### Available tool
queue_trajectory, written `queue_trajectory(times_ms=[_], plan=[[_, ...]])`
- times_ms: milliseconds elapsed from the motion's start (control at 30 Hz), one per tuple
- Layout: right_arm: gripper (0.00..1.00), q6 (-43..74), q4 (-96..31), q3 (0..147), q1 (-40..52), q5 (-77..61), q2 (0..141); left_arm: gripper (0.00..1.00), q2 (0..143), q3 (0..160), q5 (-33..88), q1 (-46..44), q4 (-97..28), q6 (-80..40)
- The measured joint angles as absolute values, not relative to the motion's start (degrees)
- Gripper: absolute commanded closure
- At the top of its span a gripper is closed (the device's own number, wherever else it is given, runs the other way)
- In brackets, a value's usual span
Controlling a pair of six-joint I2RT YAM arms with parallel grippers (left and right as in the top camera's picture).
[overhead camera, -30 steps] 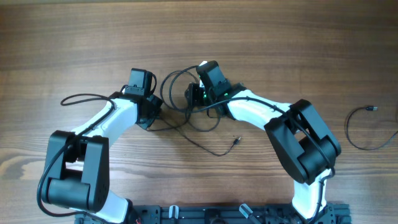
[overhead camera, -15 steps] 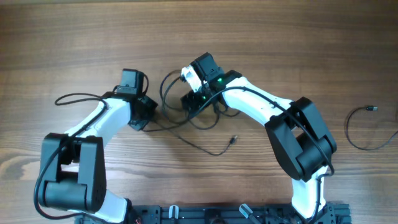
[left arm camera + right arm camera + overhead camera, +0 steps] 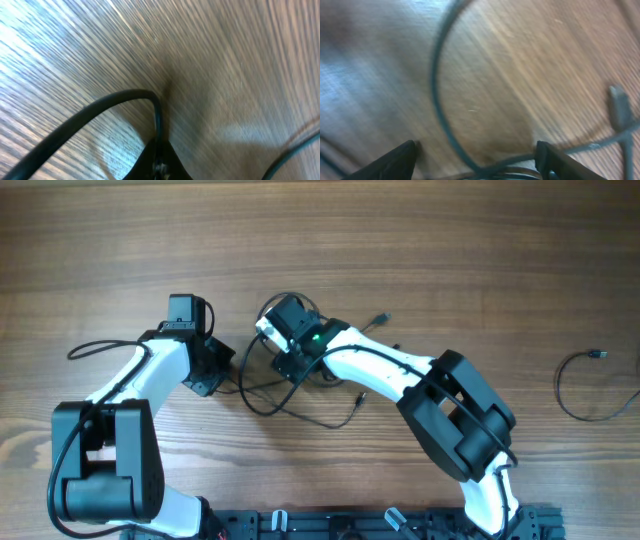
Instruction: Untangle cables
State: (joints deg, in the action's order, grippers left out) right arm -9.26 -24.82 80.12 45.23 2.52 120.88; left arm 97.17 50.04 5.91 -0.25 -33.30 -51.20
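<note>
Your left arm reaches forward, elbow bent outward; left gripper [image 3: 159,162] is pinched closed on one strand of the cables [image 3: 285,385]. Your right arm folds inward across centre; right gripper [image 3: 476,150] gapes wide, gripping nothing, a loop between its fingers. The tangle lies between both grippers; a lone cable [image 3: 558,392] curls far right on the wood-grain table [image 3: 450,240].

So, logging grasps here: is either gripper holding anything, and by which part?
Left gripper pinches a cable along its cord, with no plug in sight. Right gripper has its jaws apart and is not clearly holding anything.
</note>
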Motion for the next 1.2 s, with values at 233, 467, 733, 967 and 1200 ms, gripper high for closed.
queue_trajectory(times_ms=[233, 467, 733, 967, 1200], plan=[[0.5, -1.7, -22.3, 80.2, 37.4, 3.2, 121.7, 0.96, 97.2, 49.8, 9.3, -9.6, -33.3, -40.9], [0.48, 2.0, -22.9, 80.7, 28.5, -0.1, 122.0, 0.92, 97.2, 49.3, 9.8, -20.6, -30.6, -34.7], [0.96, -8.0, -28.2, 85.3, 32.5, -0.8, 124.6, 0.96, 97.3, 48.9, 10.0, -21.7, -26.9, -34.3], [0.96, -3.9, -44.8, 104.0, 25.9, -7.5, 124.1, 0.96, 97.3, 48.7, 10.0, -21.7, -25.8, -34.3], [0.96, -2.4, -36.2, 117.9, 5.8, -3.9, 100.4, 0.96, 97.0, 49.3, 2.9, -21.9, -28.9, -34.3]])
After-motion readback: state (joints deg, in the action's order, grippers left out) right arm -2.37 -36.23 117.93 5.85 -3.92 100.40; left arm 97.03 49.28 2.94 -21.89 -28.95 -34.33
